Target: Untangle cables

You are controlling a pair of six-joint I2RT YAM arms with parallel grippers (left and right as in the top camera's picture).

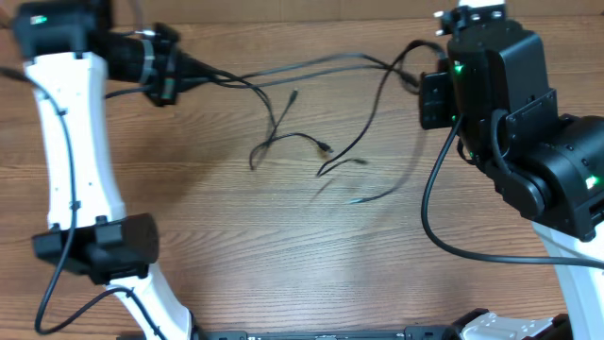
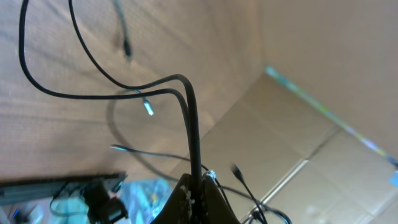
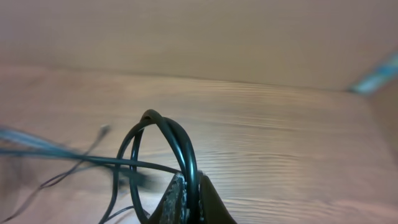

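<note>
From above, we could not see the grip well. Up close, the left gripper (image 2: 198, 186) and right gripper (image 3: 188, 194) each pinched the cables (image 2: 192, 124) tight.

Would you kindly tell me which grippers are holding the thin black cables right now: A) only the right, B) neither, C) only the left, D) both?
D: each wrist view shows it, the left gripper and the right gripper both closed on strands of the thin black cables.
</note>
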